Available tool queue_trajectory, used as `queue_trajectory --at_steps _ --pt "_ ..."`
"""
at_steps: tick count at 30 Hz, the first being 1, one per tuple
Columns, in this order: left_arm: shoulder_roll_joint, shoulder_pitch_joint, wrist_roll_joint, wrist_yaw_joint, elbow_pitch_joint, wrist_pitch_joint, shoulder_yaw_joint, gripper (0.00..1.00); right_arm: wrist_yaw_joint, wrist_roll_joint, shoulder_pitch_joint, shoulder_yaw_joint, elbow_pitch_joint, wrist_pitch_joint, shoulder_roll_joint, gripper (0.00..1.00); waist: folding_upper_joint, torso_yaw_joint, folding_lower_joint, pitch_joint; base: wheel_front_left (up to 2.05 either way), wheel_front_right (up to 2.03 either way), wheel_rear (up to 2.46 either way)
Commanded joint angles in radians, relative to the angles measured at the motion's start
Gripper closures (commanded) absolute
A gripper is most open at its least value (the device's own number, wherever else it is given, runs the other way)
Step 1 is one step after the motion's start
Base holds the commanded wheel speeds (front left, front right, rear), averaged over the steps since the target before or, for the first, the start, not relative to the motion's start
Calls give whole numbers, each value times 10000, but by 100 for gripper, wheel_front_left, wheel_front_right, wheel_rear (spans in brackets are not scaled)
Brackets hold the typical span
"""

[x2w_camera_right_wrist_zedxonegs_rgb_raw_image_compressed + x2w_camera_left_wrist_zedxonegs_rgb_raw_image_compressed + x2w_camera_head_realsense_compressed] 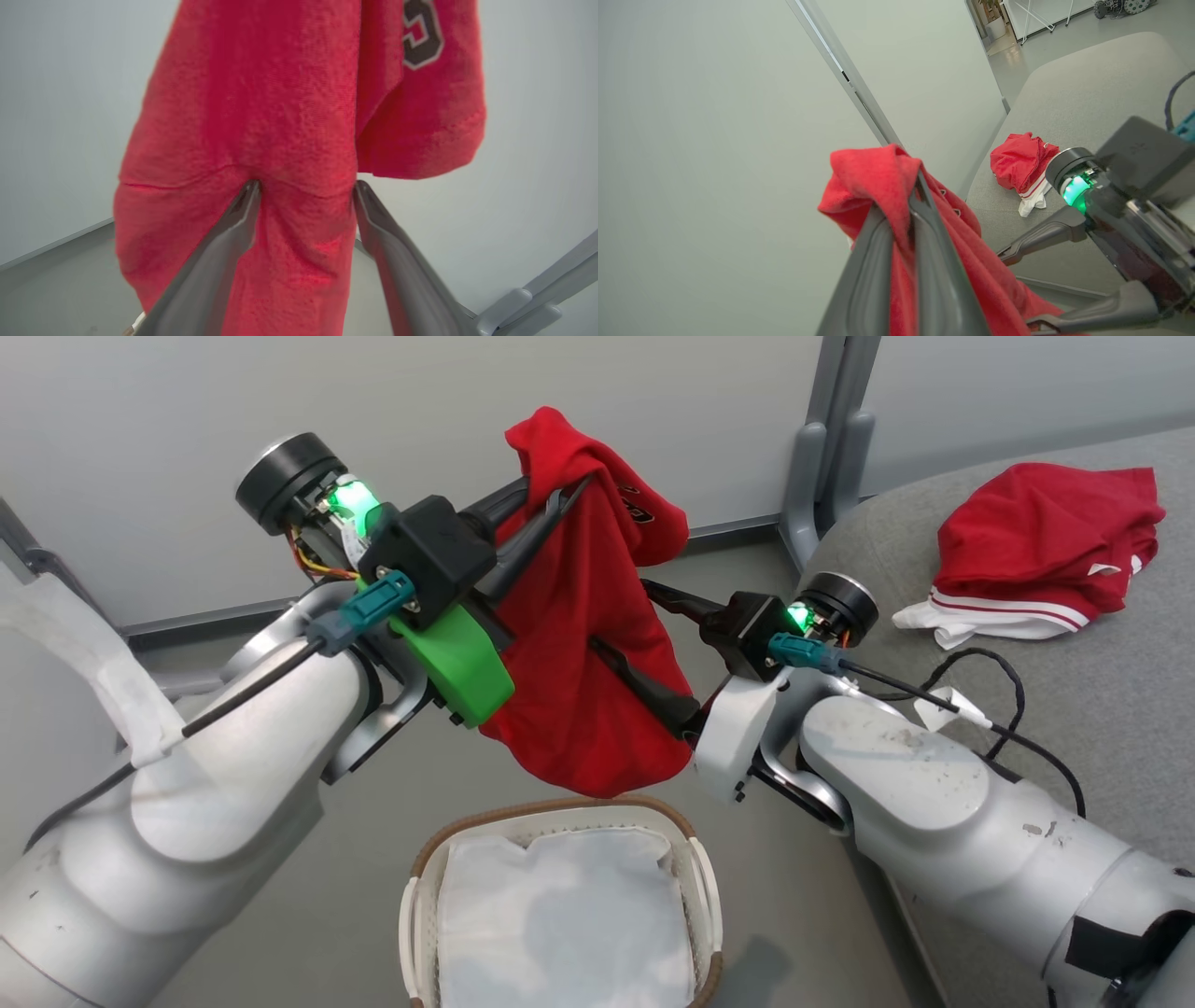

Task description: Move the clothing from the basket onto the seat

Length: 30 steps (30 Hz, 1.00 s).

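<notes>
The red "BULLS 23" garment (579, 644) hangs in the air above the basket (560, 807), bunched at its top. My left gripper (551, 504) is shut on that top fold, as the left wrist view also shows (908, 200). My right gripper (618, 614) is open, and its fingertips (252, 189) press against the hanging cloth about halfway down. The other red garment (1036, 551), with white sleeves and striped trim, lies crumpled on the grey seat (1074, 709). The basket holds the white cloth liner (560, 915).
A pale wall panel (467, 411) with a grey post (822, 457) stands behind the garment. Grey floor (803, 896) surrounds the basket. A black cable (1008, 709) from my right arm loops over the seat's near edge.
</notes>
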Motion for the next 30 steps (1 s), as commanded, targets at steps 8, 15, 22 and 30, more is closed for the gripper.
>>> queue_trajectory --at_steps 8,15,22,30 --pt "-204 -191 -150 -28 -68 -179 -185 100 -14 1019 -907 1476 555 -24 278 55 0 120 1 69 0 0 0" --pt "-144 -162 -257 31 -43 -256 -161 100 -14 1083 -1109 1655 628 -24 518 100 0 210 1 194 0 0 0" --pt "121 308 -545 211 168 -421 33 56 -14 668 -761 979 260 -24 348 100 0 188 1 284 0 0 0" --pt "128 1349 -1120 695 552 -1039 316 0 -14 -42 -178 -526 -340 -24 44 100 0 120 1 421 0 0 0"
